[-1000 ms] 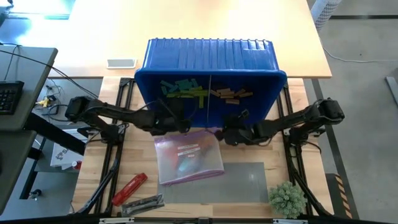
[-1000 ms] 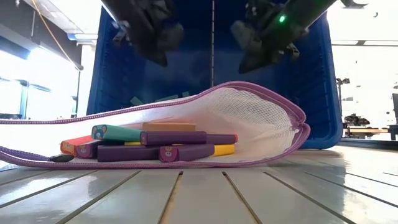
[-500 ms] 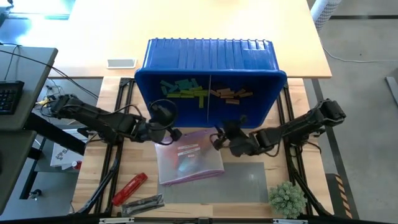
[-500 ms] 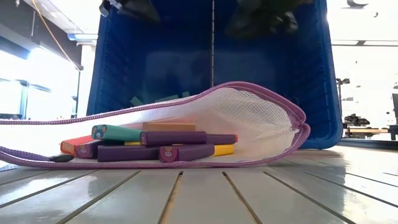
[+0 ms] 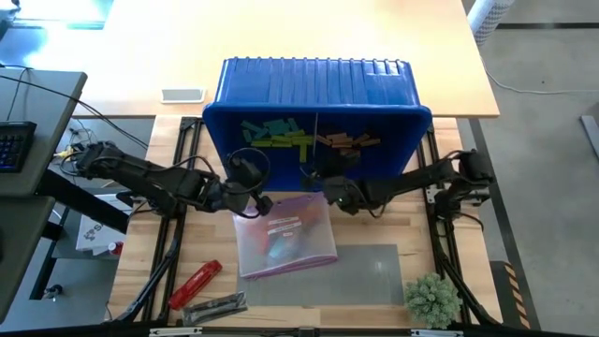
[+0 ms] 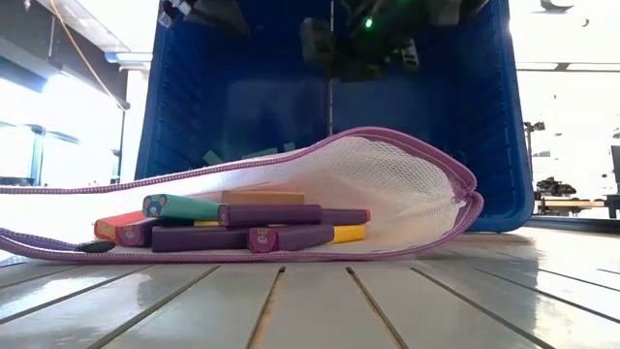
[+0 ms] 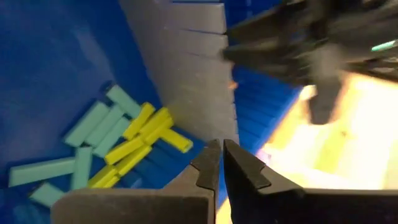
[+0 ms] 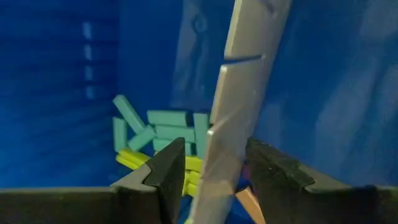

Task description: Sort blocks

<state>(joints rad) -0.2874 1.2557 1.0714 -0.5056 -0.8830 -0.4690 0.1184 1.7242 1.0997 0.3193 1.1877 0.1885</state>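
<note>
Slatted wooden counter (image 5: 374, 304) is carrying a mesh pouch (image 6: 387, 194) with purple, teal and tan blocks (image 6: 252, 225) lying inside; beyond it, the left tool (image 5: 265, 201) is hovering, fingers together, while the right tool (image 5: 328, 187), now moved up to the blue plastic bin (image 5: 318, 84), is straddling its grey divider (image 8: 233, 112), fingers apart.

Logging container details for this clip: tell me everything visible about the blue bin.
The large blue plastic bin sits at the table's far edge, tipped so its opening faces the arms, ribbed wall on top. A thin grey divider splits it into two compartments: teal and lime yellow-green bars lie left of it, tan wooden bars to the right. The right tool is at the opening, its open fingers straddling the divider. The purple-edged mesh pouch lies just in front of the bin.
</note>
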